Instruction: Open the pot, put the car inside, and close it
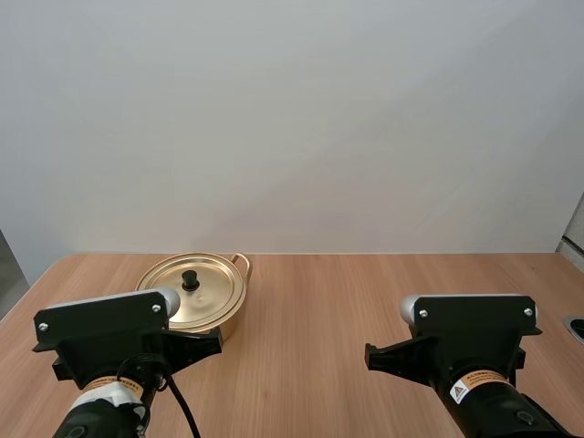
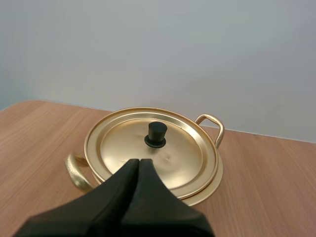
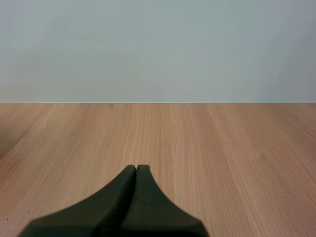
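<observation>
Presently, nearest to view, the left pincer [image 2: 138, 160] is fully closed. Its two black fingers lie pressed together as one dark wedge, and nothing is held between them. The right pincer [image 3: 136, 167] is in the same condition, tips together and holding nothing. It points out across bare wood of the desk [image 3: 207, 138].

In the high view the left arm [image 1: 109, 339] sits at the near left of the desk and the right arm [image 1: 470, 336] at the near right, well apart from each other. The left arm's housing covers the near side of the pot [image 2: 213, 178].

Just ahead of the left pincer stands the pot, a shallow gold-coloured vessel resting upright on the left part of the desk. Its lid [image 2: 128, 148] is seated flat on the rim, so the pot is closed. A black knob [image 2: 156, 134] stands upright at the centre of the lid. The wedge tip points toward this knob but stops short of it, with no contact. Whether the tip is above the lid's near edge or short of it cannot be told.

Two looped side handles show, the near handle [image 2: 74, 171] toward the left arm and the far handle [image 2: 213, 126] on the opposite side.

Beyond the pot the desk runs on to its far edge, where a plain pale wall [image 1: 301, 119] rises.
</observation>
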`<state>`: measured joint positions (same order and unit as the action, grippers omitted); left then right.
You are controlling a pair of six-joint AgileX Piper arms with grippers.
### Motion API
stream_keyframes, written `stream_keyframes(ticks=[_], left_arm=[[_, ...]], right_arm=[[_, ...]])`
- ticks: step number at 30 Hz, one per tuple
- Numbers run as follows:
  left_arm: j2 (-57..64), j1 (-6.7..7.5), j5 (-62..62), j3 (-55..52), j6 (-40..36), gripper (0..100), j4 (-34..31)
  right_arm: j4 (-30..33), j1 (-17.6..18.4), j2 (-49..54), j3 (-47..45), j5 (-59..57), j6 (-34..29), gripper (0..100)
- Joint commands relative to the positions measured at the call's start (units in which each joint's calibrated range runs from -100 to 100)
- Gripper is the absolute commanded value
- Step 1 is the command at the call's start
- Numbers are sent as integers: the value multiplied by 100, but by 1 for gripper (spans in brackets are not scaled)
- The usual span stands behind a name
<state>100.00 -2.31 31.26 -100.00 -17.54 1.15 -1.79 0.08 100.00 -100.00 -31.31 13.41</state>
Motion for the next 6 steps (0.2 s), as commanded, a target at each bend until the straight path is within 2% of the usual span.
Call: stream_keyframes(ticks=[1,6], left_arm=[[0,-3,-1,0,8,0,-7],[0,-3,-1,0,8,0,-7]], right_arm=[[1,1,0,0,7,-1,0],[1,1,0,0,7,-1,0]])
